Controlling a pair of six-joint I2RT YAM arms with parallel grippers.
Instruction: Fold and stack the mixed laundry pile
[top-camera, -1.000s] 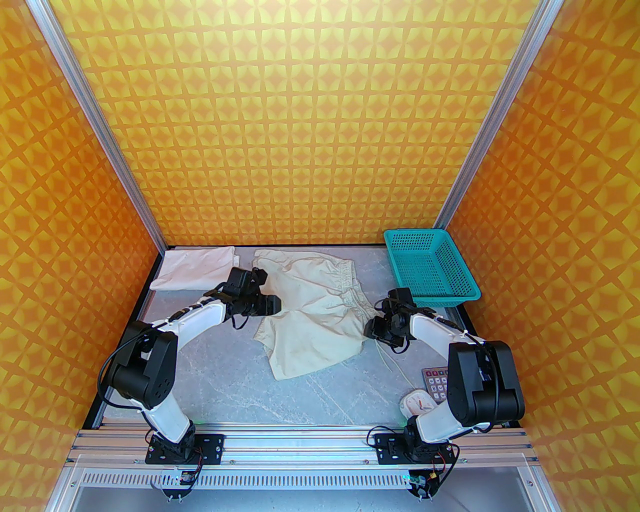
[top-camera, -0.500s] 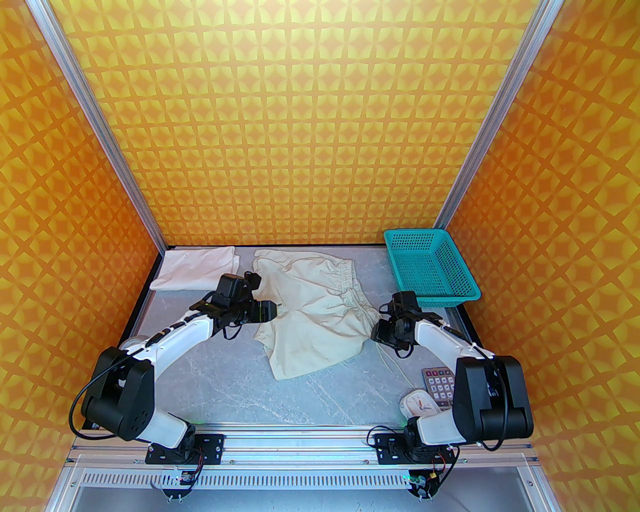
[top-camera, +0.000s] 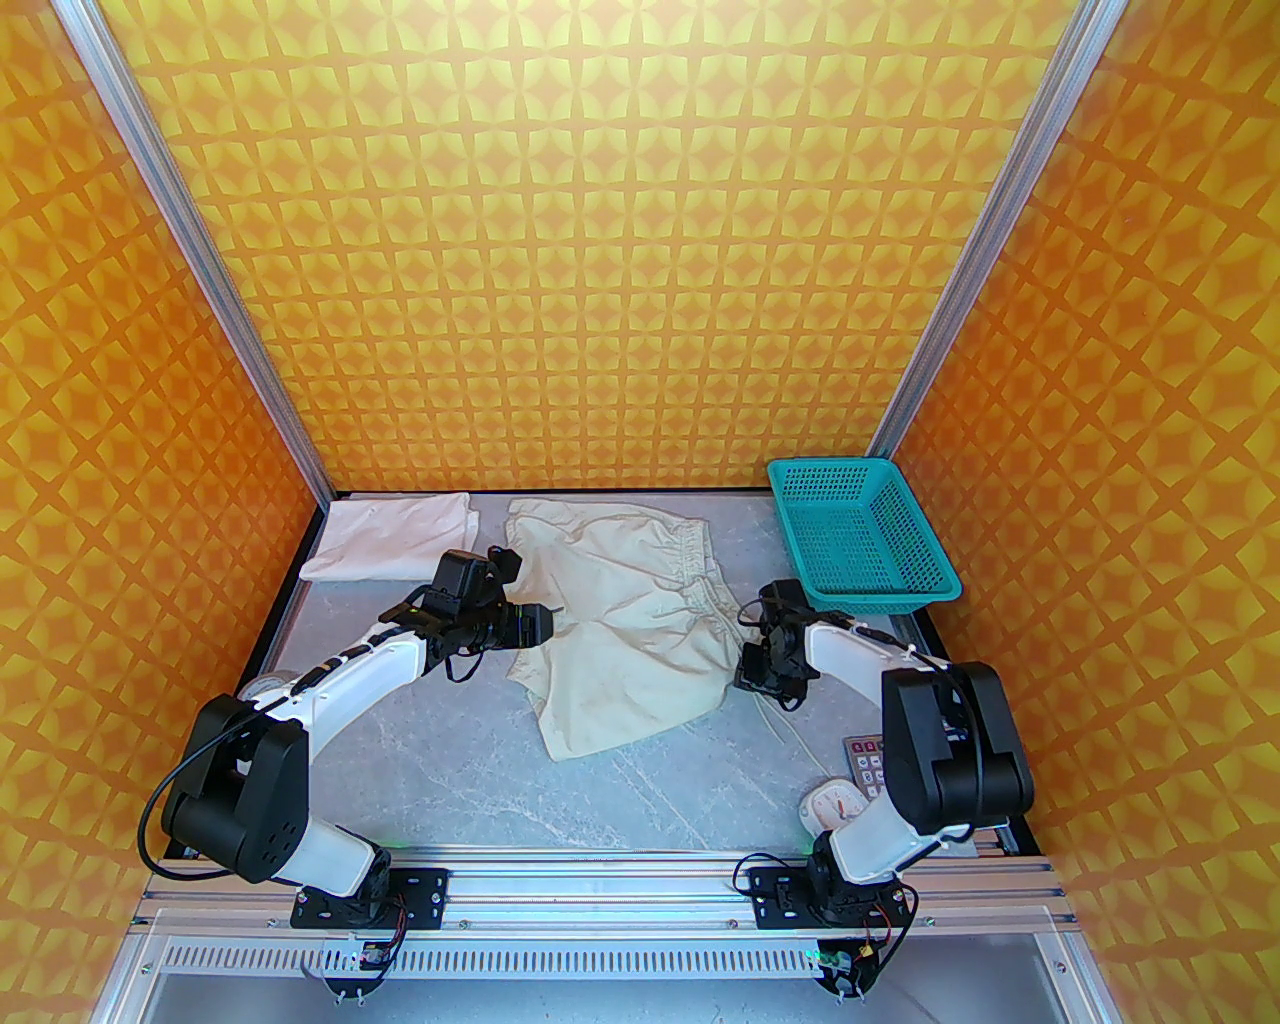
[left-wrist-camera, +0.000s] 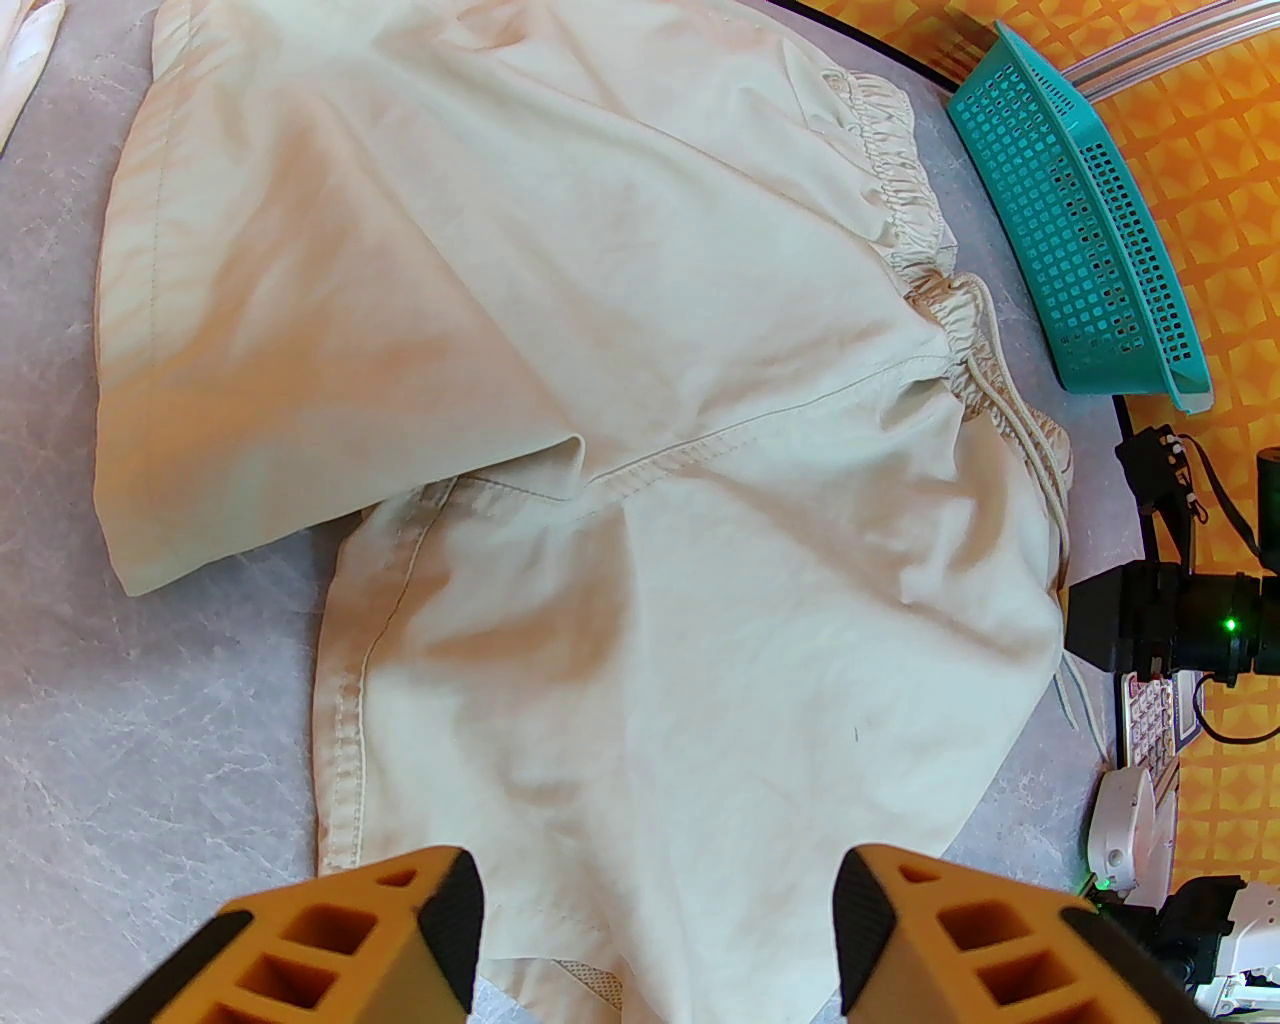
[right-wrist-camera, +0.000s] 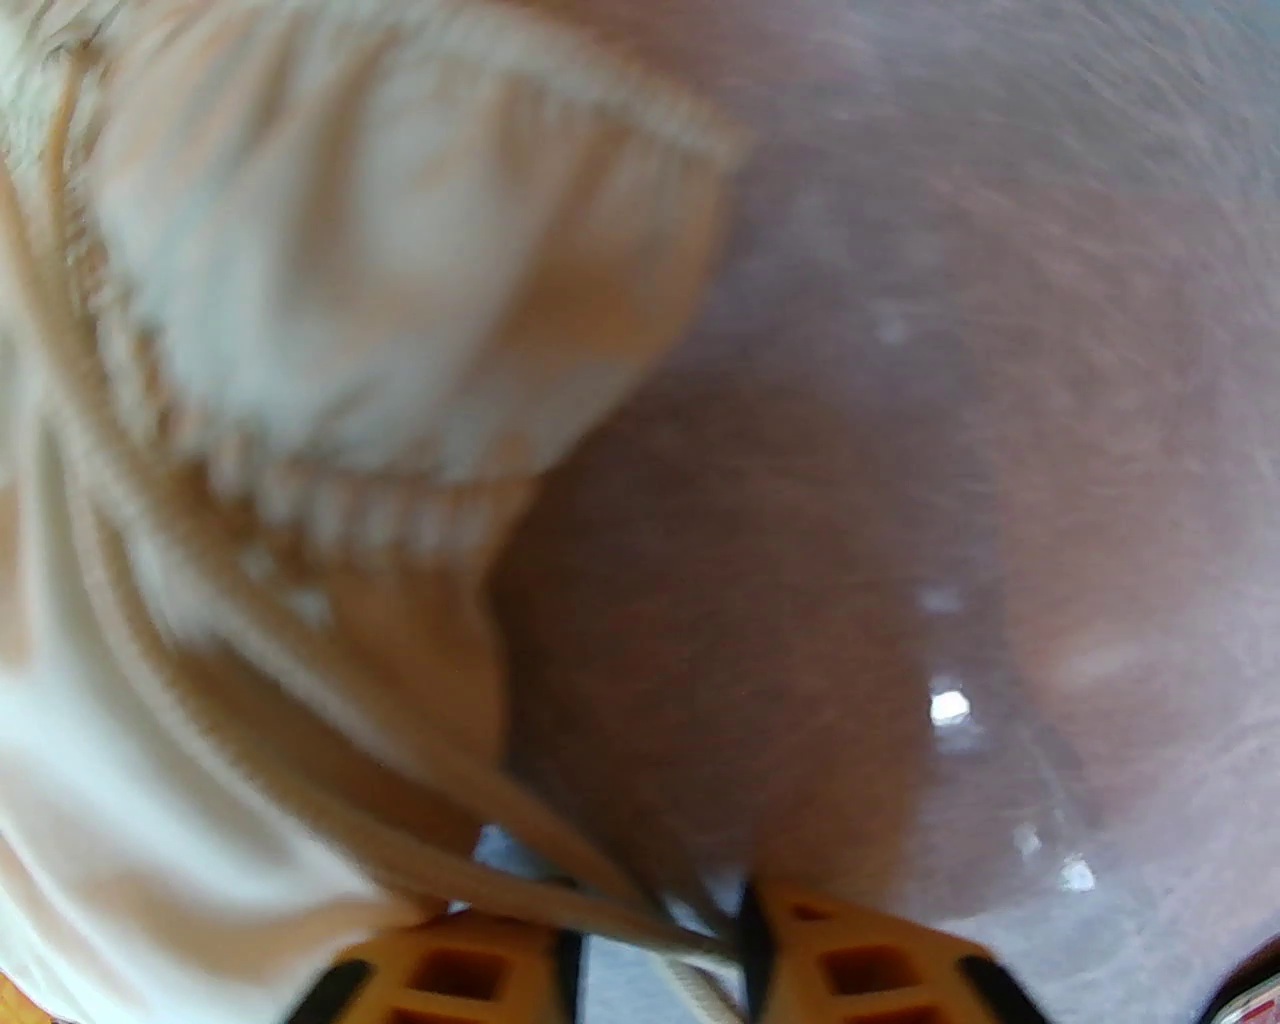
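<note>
On the grey marbled tabletop (top-camera: 450, 740), at centre: locate the pale greenish-cream cloth shorts (top-camera: 625, 620) with gathered elastic waistband, spread flat, waistband to the right, two leg hems to the left. At the far left corner, near the shorts' far leg but apart from it: find the white cloth T-shirt (top-camera: 390, 535), folded into a flat rectangle. At the far right corner: note the teal plastic mesh basket (top-camera: 860, 535), rectangular, upright, near the waistband without touching it. Near the right arm's base: note a dark keypad calculator (top-camera: 868, 762), partly hidden behind the arm, and beside it a white round device (top-camera: 835, 800). Left gripper (top-camera: 545, 625): set at the left edge of the shorts, by the notch between the two legs. From the left wrist camera: yellow-orange fingers (left-wrist-camera: 340, 940) with black pads held wide apart above the nearer leg, cream cloth showing across the gap, nothing pinched. Right gripper (top-camera: 750, 672): set low at the right edge of the shorts, just beside the waistband. From the right wrist camera, heavily blurred: yellow-orange fingers (right-wrist-camera: 860, 965) drawn close together, leaving a narrow gap; pale cord drawstring (right-wrist-camera: 545, 825) running from the gathered waistband into that gap. Cannot tell whether pinched on the cord or merely standing either side of it.
</note>
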